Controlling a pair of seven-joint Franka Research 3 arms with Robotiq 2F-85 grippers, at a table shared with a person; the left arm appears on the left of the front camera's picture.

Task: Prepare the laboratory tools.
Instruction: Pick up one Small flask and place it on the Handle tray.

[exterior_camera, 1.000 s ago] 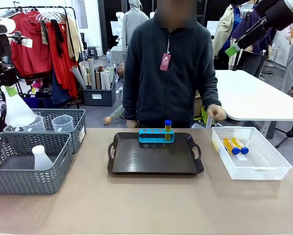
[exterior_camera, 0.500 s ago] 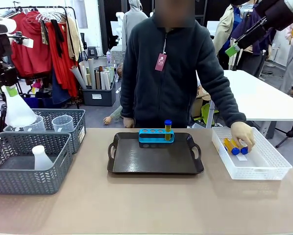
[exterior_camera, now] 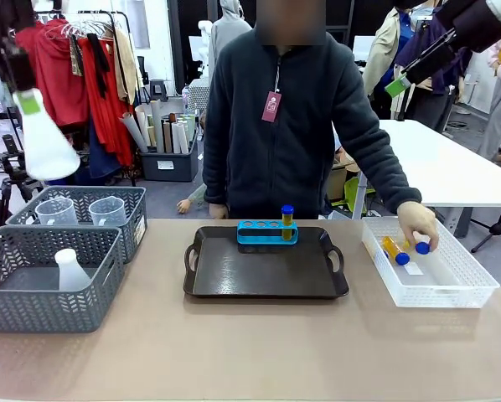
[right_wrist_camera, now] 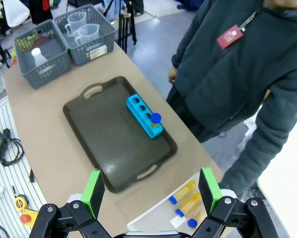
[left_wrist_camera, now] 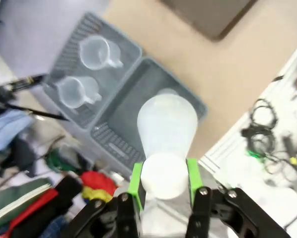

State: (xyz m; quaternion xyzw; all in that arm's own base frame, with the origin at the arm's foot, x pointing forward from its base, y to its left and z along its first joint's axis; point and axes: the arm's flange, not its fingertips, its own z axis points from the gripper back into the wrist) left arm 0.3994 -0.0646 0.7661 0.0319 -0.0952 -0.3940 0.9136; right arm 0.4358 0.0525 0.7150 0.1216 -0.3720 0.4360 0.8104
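The conical flask (exterior_camera: 48, 151) has gone up since a second ago. It was just above the grey baskets and now hangs well clear of them, while the person's hand (exterior_camera: 420, 224) has dropped into the white basket (exterior_camera: 456, 293). Our left gripper (left_wrist_camera: 164, 178) is clamped on the flask's neck, a green pad on either side, so the wide body hangs below it. We judge the lift is meant to clear the basket walls before a carry toward the tray (exterior_camera: 259, 272).

A second flask (exterior_camera: 69, 270) stands in the near grey basket (exterior_camera: 49, 310), and two measuring beakers (exterior_camera: 108, 209) sit in the far grey basket (exterior_camera: 83, 194). On the tray, the blue rack (exterior_camera: 263, 233) holds one tube (exterior_camera: 287, 219) in its right end hole. The hand is at the other tubes (exterior_camera: 393, 249), probably to fill the empty holes. Our right gripper (right_wrist_camera: 152, 191) hangs high over the table's right end with its jaws spread wide and nothing between them, out of the person's way.
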